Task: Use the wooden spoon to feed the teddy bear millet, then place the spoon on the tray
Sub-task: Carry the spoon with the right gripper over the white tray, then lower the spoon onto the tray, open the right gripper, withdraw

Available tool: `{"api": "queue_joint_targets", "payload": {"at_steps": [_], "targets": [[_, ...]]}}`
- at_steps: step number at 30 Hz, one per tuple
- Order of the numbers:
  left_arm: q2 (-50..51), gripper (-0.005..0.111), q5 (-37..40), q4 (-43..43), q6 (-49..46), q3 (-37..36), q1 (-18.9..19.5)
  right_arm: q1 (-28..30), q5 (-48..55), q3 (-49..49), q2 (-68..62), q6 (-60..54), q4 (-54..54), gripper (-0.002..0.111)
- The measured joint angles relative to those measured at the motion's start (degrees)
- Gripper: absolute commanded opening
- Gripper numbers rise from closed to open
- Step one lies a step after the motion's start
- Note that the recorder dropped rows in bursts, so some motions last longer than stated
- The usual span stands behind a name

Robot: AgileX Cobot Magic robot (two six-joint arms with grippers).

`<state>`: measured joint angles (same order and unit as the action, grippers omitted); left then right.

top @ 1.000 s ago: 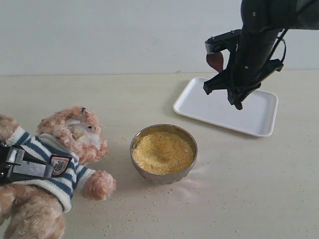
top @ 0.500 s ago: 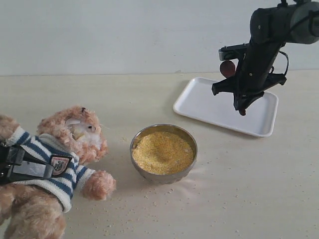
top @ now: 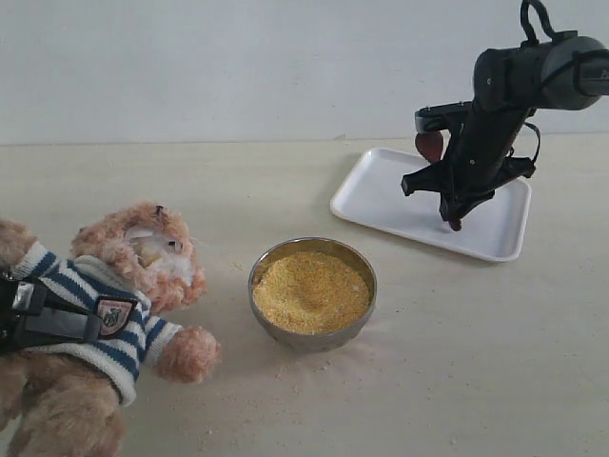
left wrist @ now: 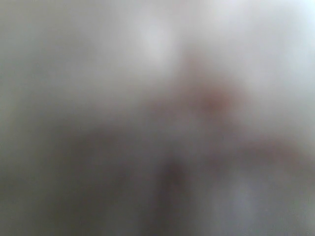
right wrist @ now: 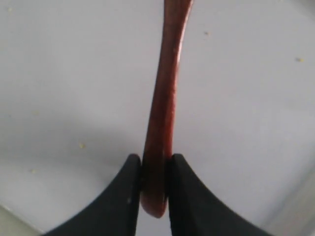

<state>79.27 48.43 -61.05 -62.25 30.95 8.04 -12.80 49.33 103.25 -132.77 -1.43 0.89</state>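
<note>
One wooden spoon clamped at its handle end in right tool, over tray. Long axis steep: bowl up, handle tip down toward tray. Left tool lies across teddy bear; can't tell its grip.

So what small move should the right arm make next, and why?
Probably lower the spoon down to the tray before letting go. It is pinched between the right jaws and hangs steeply tilted over the tray, so releasing closer to the surface should keep it from bouncing off.
</note>
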Motion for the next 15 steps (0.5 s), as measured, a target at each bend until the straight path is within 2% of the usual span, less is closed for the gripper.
{"api": "queue_joint_targets", "payload": {"at_steps": [15], "targets": [[0.0, 0.006, 0.0, 0.0, 0.0, 0.0, 0.0, 0.0, 2.4, 0.0, -0.5, 0.0, 0.0, 0.009]]}}
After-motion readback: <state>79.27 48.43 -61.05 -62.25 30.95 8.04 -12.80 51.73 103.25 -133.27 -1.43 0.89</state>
